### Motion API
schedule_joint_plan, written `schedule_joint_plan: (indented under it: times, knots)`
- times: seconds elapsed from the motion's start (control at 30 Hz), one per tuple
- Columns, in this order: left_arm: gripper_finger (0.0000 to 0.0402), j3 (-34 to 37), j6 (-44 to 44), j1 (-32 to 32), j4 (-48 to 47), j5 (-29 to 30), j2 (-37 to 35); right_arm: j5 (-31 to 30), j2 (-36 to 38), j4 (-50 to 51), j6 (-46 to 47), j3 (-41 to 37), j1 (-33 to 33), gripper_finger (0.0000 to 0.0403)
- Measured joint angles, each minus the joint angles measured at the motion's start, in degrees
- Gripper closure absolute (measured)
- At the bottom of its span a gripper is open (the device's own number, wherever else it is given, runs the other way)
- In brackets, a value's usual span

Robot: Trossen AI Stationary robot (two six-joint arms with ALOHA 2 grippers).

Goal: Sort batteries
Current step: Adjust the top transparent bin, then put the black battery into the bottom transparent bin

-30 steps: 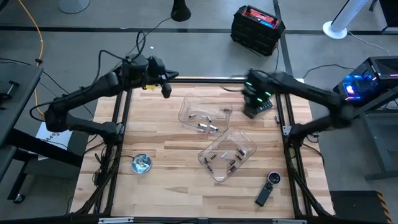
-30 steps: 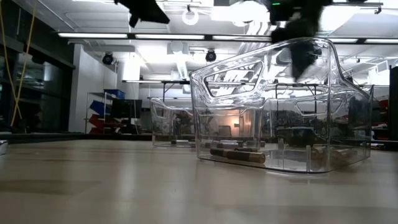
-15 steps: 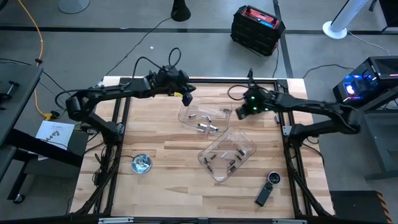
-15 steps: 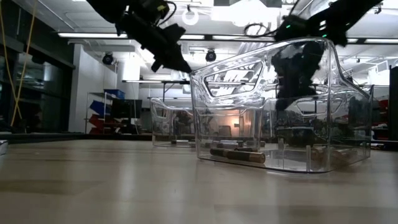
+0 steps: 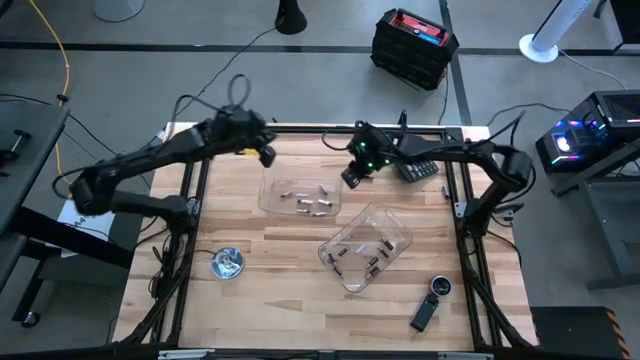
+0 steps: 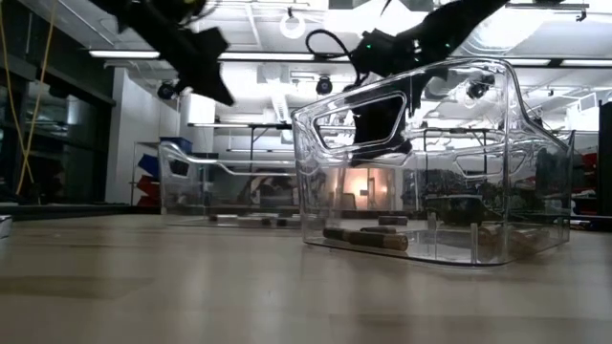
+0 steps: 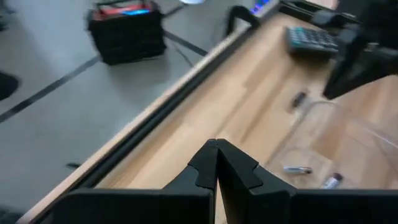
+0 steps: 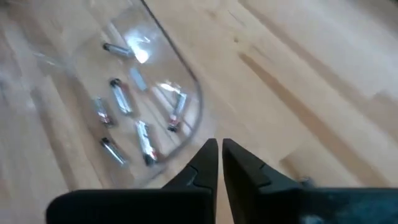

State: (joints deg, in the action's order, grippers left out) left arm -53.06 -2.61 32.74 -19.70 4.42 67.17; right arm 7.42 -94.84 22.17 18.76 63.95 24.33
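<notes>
Two clear trays stand on the wooden table. The far tray [image 5: 300,195] holds several small batteries [image 8: 118,99], and the near tray [image 5: 365,245] holds several more [image 6: 368,237]. My right gripper [image 5: 350,178] is shut, pointing down at the far tray's right end, and its fingertips [image 8: 210,149] are close to that rim [image 8: 196,106]. My left gripper [image 5: 267,155] is shut and empty. It hangs above the table beyond the far tray's far left corner [image 7: 216,149]. My right gripper's shut fingertips stand just outside the far tray's right-end rim [image 8: 186,140], slanting down from the table's right. I cannot tell whether they touch the rim.
A round metal dish [image 5: 228,263] sits near the table's left front. A black oblong gadget [image 5: 430,305] lies at the right front. A dark keypad-like object [image 5: 418,170] lies at the far right. One small cylinder [image 7: 300,98] lies on the table beside the far tray.
My right gripper has swung down and toward the table's left, up to the far tray's right end. The far tray has slid along the table toward the left edge with its batteries inside. My left gripper moved toward the tray, then back toward the left.
</notes>
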Motion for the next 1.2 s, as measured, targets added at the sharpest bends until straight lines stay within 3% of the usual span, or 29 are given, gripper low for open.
schedule_joint_plan:
  times: [0.23,0.47,0.63,0.8,0.87,0.93,1.0,1.03,1.2]
  knots:
    - [0.0402,8.9,-5.3,2.6,0.2,0.0,-10.9,0.5,-0.5,12.1,-10.0,0.8,5.7,0.0333]
    - [0.0402,12.1,-11.4,2.3,0.3,-1.9,-13.1,3.6,-2.7,9.8,-14.6,-4.0,8.3,0.022]
    - [0.0402,12.1,-11.8,2.3,1.5,-1.9,-12.3,-0.9,-6.2,6.7,-19.1,-4.0,6.5,0.0193]
    - [0.0402,12.1,-12.1,2.3,3.4,-1.9,-12.2,-4.0,-11.2,6.5,-21.1,-3.7,6.2,0.0205]
    - [0.0402,12.1,-12.3,2.3,3.5,-1.9,-12.2,-4.8,-12.2,6.7,-20.2,-3.7,6.2,0.0232]
    - [0.0402,12.1,-12.8,2.3,3.5,-1.9,-12.2,-4.4,-11.9,7.0,-19.7,-3.7,6.3,0.0287]
    - [0.0401,12.1,-13.7,2.3,3.7,-1.9,-12.2,-4.1,-10.0,7.9,-19.6,-3.8,6.4,0.0359]
    - [0.0402,12.1,-13.8,2.3,4.0,-1.9,-12.2,-4.1,-8.7,9.0,-19.9,-4.0,6.4,0.0376]
    - [0.0402,12.1,-13.8,2.3,7.9,-1.9,-12.2,-5.8,2.5,16.3,-17.8,-4.0,6.3,0.0375]
